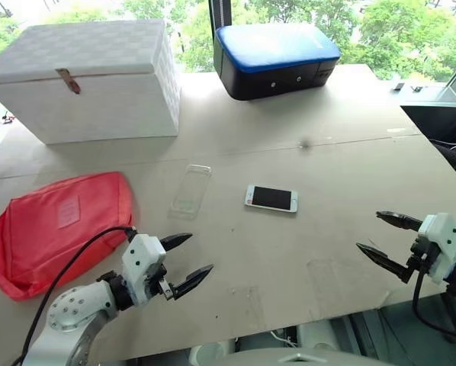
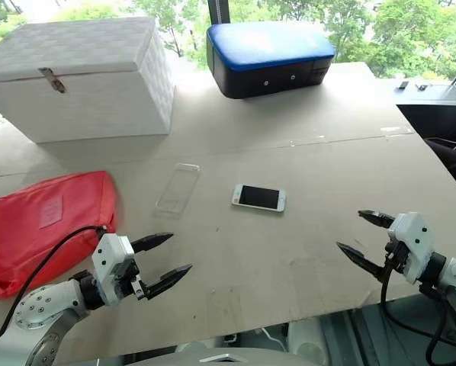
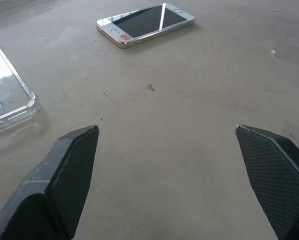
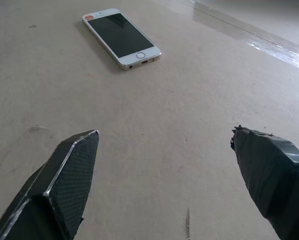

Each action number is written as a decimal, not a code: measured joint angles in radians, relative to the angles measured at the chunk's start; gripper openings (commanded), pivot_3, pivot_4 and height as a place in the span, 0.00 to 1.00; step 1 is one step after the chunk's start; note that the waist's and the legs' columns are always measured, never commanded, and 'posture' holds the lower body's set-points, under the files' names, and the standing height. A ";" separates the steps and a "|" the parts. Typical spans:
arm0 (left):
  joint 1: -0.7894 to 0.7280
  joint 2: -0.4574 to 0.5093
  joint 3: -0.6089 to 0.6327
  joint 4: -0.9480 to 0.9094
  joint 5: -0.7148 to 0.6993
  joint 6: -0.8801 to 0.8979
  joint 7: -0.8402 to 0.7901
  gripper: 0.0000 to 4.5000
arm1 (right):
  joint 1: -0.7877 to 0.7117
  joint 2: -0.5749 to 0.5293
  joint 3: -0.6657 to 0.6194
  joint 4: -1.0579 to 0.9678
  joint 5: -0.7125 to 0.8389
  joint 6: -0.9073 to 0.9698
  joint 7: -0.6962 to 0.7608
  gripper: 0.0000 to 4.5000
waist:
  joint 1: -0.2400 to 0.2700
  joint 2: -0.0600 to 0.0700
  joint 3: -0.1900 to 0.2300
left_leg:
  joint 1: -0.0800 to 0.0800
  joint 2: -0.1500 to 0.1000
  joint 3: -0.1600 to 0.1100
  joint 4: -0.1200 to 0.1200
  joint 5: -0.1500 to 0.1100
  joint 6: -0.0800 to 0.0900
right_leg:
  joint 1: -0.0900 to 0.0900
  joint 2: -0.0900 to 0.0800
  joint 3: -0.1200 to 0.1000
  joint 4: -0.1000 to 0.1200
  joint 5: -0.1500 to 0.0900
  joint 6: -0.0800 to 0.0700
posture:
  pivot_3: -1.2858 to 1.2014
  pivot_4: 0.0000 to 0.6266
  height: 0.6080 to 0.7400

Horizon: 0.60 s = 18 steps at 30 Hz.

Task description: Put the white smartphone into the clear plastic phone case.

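You are looking at the white smartphone [image 1: 271, 198] lying flat, screen up, in the middle of the table [image 1: 327, 137]. The clear plastic phone case [image 1: 191, 190] is lying just beside it, apart. Your left gripper [image 1: 187, 261] and right gripper [image 1: 388, 238] are hanging wide open, holding nothing.

Beyond the open pincers lie one white smartphone [image 1: 271, 198], one clear plastic phone case [image 1: 191, 190], one red pouch [image 1: 56, 229], one white box [image 1: 87, 80] and one blue-topped case [image 1: 275, 59].
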 measured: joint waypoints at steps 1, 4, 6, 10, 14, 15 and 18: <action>0.000 0.000 0.000 0.000 0.000 0.000 0.000 0.99 | 0.000 0.000 0.000 -0.001 0.001 0.000 0.000 1.00 | 0.000 0.000 0.000 | 0.000 0.000 0.000 0.000 0.000 0.000 | 0.000 0.000 0.000 0.000 0.000 0.000 | 0.52 0.24 0.96; -0.104 -0.006 -0.005 0.036 -0.001 0.033 0.024 0.99 | -0.017 0.007 0.005 -0.033 0.033 0.015 -0.007 1.00 | 0.004 0.001 0.000 | 0.000 0.000 -0.001 0.000 0.000 0.000 | 0.000 0.000 -0.001 0.000 0.000 0.000 | 0.52 0.24 0.96; -0.215 0.003 -0.004 0.076 0.003 0.053 0.045 0.99 | -0.059 0.005 0.030 -0.106 0.073 0.033 -0.006 1.00 | 0.004 0.001 0.000 | 0.000 0.001 -0.003 0.001 0.000 0.000 | 0.001 0.002 -0.003 0.000 0.000 0.000 | 0.52 0.24 0.96; -0.374 0.081 -0.011 0.223 0.009 0.052 -0.033 0.99 | -0.094 -0.028 0.057 -0.191 0.136 0.084 0.000 1.00 | 0.000 0.001 -0.001 | 0.001 0.001 -0.002 0.001 0.000 0.000 | 0.001 0.003 -0.003 0.000 0.000 0.000 | 0.52 0.24 0.96; -0.508 0.201 -0.059 0.410 0.073 0.034 -0.154 0.99 | -0.120 -0.050 0.075 -0.211 0.171 0.112 0.013 1.00 | -0.001 0.001 -0.001 | 0.000 0.000 0.000 0.001 0.001 -0.001 | 0.001 0.003 -0.002 -0.001 0.000 0.000 | 0.52 0.24 0.96; -0.553 0.224 -0.083 0.477 0.097 0.017 -0.191 0.99 | -0.120 -0.051 0.076 -0.217 0.174 0.112 0.016 1.00 | 0.000 0.001 -0.001 | 0.000 0.000 0.000 0.001 0.001 -0.001 | 0.001 0.003 -0.001 -0.001 0.000 0.001 | 0.52 0.24 0.96; -0.658 0.254 -0.145 0.634 0.147 -0.036 -0.290 0.99 | -0.114 -0.052 0.081 -0.232 0.182 0.113 0.019 1.00 | 0.002 0.001 -0.001 | -0.001 0.000 0.000 0.001 0.001 -0.002 | 0.001 0.002 -0.002 -0.001 0.002 0.004 | 0.52 0.24 0.96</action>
